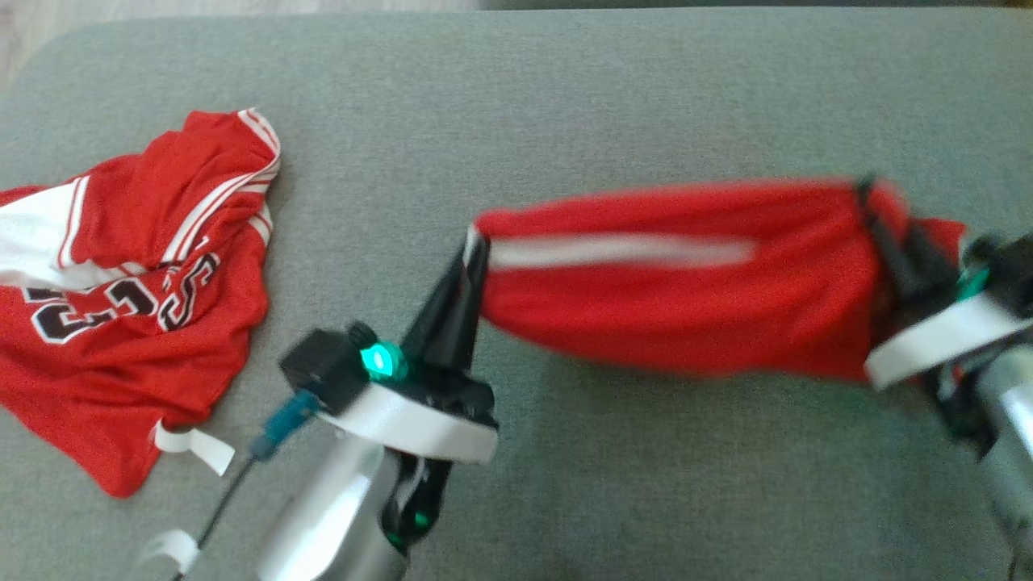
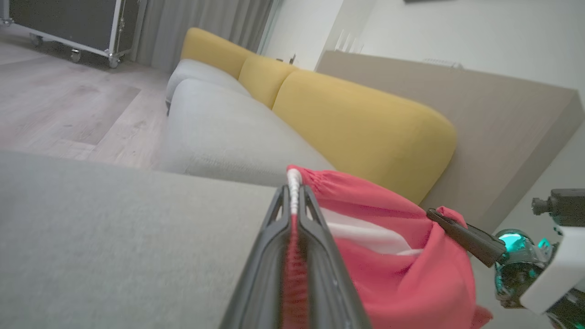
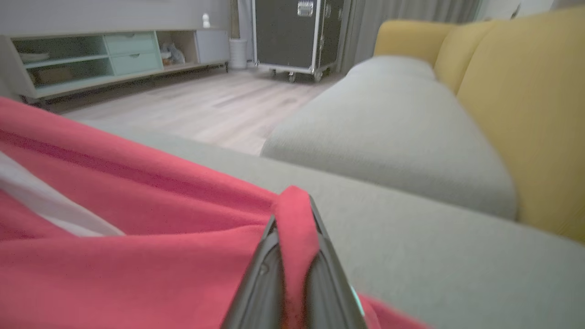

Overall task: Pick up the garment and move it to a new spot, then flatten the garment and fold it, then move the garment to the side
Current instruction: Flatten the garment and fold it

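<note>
The garment point(image 1: 678, 274) is a pair of red shorts with a white side stripe, stretched between my two grippers above the grey cushion point(image 1: 565, 105). My left gripper point(image 1: 474, 238) is shut on its left end, where a white-edged hem point(image 2: 293, 183) sticks up between the dark fingers. My right gripper point(image 1: 871, 194) is shut on its right end, with red cloth point(image 3: 295, 224) pinched between the fingers. In the left wrist view the right gripper point(image 2: 432, 213) bites the far edge of the garment point(image 2: 402, 274).
A crumpled red jersey point(image 1: 137, 282) with white trim and dark numbers lies on the cushion at the left. A sofa with yellow backs point(image 2: 361, 123) and a grey seat point(image 3: 393, 119) stands beyond. Wooden floor point(image 3: 205, 100), a black wheeled case point(image 3: 297, 36) and a low shelf unit point(image 3: 114, 55) lie farther off.
</note>
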